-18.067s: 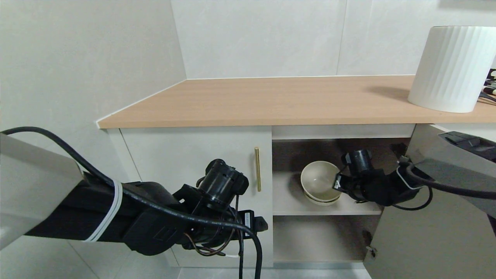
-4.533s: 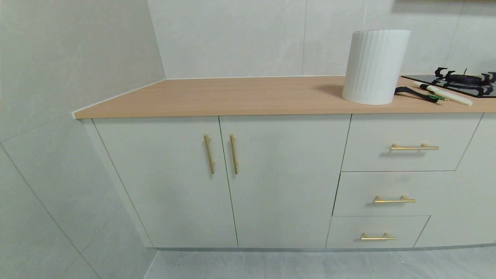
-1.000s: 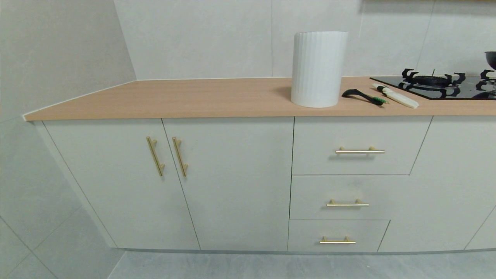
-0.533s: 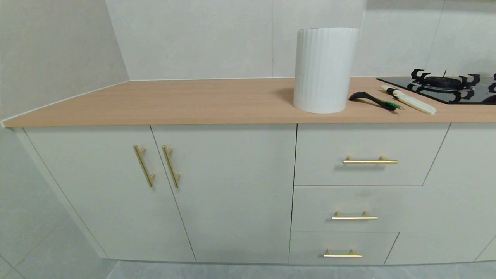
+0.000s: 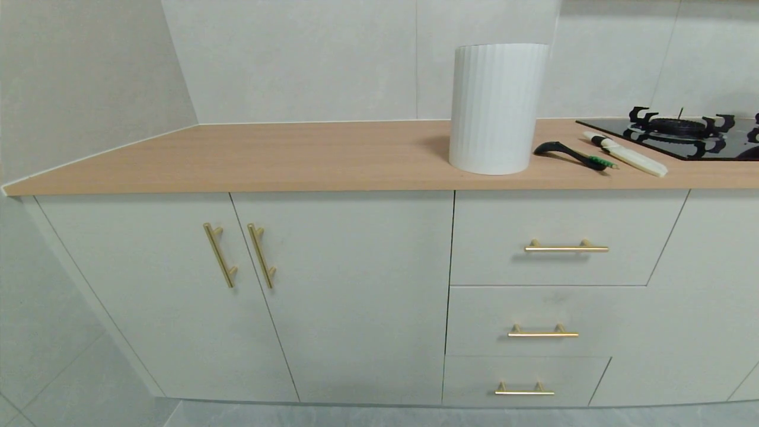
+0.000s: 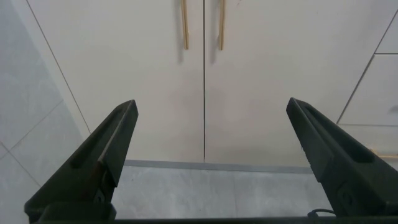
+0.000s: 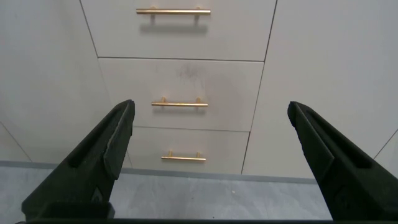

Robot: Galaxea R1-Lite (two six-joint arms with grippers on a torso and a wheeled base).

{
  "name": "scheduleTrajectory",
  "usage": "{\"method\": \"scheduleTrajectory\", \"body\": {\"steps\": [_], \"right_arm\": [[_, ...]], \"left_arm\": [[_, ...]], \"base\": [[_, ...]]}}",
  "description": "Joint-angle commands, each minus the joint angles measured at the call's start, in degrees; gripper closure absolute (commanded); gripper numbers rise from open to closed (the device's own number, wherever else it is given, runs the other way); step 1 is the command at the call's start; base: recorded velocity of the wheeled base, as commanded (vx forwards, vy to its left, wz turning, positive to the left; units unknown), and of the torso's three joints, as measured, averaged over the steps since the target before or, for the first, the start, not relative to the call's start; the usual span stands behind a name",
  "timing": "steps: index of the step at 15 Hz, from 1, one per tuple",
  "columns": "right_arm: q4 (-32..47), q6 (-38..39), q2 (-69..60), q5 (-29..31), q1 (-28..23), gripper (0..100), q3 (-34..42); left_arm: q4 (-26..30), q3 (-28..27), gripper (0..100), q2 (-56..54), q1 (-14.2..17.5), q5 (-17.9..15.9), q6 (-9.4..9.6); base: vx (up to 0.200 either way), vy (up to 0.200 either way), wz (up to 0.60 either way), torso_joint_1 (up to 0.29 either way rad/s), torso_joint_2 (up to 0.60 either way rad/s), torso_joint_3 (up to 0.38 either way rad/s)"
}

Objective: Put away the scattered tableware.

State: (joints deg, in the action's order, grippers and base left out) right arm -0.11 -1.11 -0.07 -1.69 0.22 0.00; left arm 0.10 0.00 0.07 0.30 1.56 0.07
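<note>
- Grey tiled wall (image 5: 296, 59): stands behind the bench, from 9 o'clock round to 3 o'clock of the head view.
- Light-wood bench (image 5: 296, 157): a long top crossing the middle of the head view and carrying all the loose items.
- Pale double-door cabinet (image 5: 332, 284): under the bench at 7 o'clock. Both doors are closed, with two upright brass bar handles (image 5: 240, 255) side by side at the seam.
- Stack of three pale drawers (image 5: 486, 237): under the bench at 4 o'clock, just beside the cabinet. All are closed, each with a level brass bar pull (image 5: 566, 248).
- Grey floor (image 5: 356, 415): at 6 o'clock, below the cabinet plinth.
- Black glass gas hob with black pan supports (image 5: 682, 133): set in the bench at 2 o'clock.
- White ribbed cylindrical container (image 5: 497, 107): upright on the bench at 1 o'clock.
- Left claw (image 6: 211, 102): released, fingers spread wide and holding nothing, facing the cabinet doors' seam.
- Right claw (image 7: 211, 104): released, fingers spread wide and holding nothing, facing the drawers.
- Cream slender utensil with a dark band (image 5: 631, 160): tableware, lying flat on the bench between the container and the hob, at 3 o'clock of the container.
- Black-handled utensil with a green tip (image 5: 566, 151): tableware, lying flat on the bench just beside the container's base at 3 o'clock. Its tip is close to the cream utensil; contact cannot be told.
</note>
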Motion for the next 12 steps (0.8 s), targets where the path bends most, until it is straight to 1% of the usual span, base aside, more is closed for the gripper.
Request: {"method": "scheduleTrajectory", "body": {"steps": [1,3,4,5,6,7,8,9,10,12], "right_arm": [[-0.07,-0.12,0.07,-0.06,0.04,0,0.0],[-0.15,-0.3,0.07,0.11,0.04,0,-1.67],[0.55,0.41,1.83,-0.06,0.57,0,-9.14],[3.89,1.81,8.25,0.02,2.07,0,-15.29],[6.0,1.72,13.08,-0.5,2.94,0,-17.31],[6.26,1.46,18.44,-2.0,4.0,0,-17.84],[6.09,1.37,28.11,-4.63,5.58,0,-18.19],[6.0,1.37,30.83,-5.16,5.76,0,-18.37],[3.89,1.11,41.21,-5.69,6.46,0,-19.16],[-1.12,1.11,54.13,-5.6,6.55,0,-21.09]], "left_arm": [[-0.01,0.0,0,0.01,0.05,0.02,0.01],[-0.01,0.0,0,0.01,-0.04,0.02,0.01],[-0.01,0.0,0,0.01,0.05,0.02,0.01],[-0.01,0.0,0,0.01,0.05,0.02,-0.07],[-0.01,0.0,0,0.01,0.05,0.02,0.01],[-0.01,0.0,0,0.01,0.05,0.02,0.01],[-0.01,0.0,0,0.01,0.05,0.02,0.01],[-0.01,0.0,0,0.01,0.05,0.02,0.01],[-0.01,0.0,0,0.01,0.05,0.02,0.01],[-0.01,0.0,0,0.01,-0.04,0.02,0.01]], "base": [[0.0,0.0,0.0,0.0,0.0,0.0],[0.0,0.0,0.0,0.0,0.0,0.0],[0.0,0.0,0.0,0.0,0.0,0.0],[0.0,0.0,0.0,0.0,0.0,0.0],[0.0,0.0,0.0,0.0,0.0,0.0],[0.0,0.0,0.0,0.0,0.0,0.0],[0.0,0.0,0.0,0.0,0.0,0.0],[0.0,0.0,0.0,0.0,0.0,0.0],[0.0,0.0,0.0,0.0,0.0,0.0],[0.0,0.0,0.0,0.0,0.0,0.0]]}}
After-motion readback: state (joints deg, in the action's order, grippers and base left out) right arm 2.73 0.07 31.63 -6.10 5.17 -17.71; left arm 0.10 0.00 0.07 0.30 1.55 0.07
